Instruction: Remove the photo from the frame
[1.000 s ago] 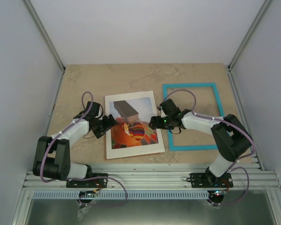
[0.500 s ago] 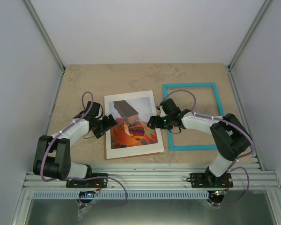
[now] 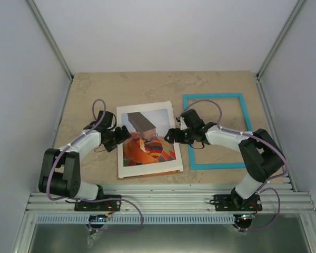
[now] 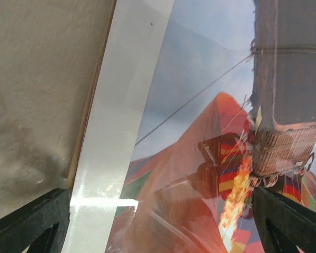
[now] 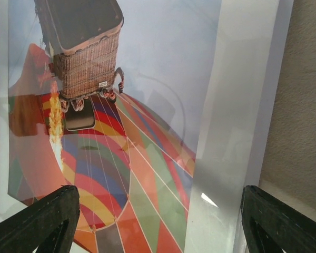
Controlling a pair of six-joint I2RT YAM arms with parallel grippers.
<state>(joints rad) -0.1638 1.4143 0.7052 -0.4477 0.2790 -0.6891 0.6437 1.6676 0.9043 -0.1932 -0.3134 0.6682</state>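
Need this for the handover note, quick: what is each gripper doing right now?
Left gripper: open, holding nothing, low over the photo.
Right gripper: open, holding nothing, low over the photo.

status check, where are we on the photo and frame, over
Left end effector and right end effector open, flanking the photo. Photo flat in its white mat, already clear of the frame, empty on the right. Nothing seen blocking.

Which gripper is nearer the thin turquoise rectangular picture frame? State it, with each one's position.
Right. The right gripper hovers just left of the turquoise frame, at the balloon photo's right edge; the left gripper is beyond the photo, at its left edge.
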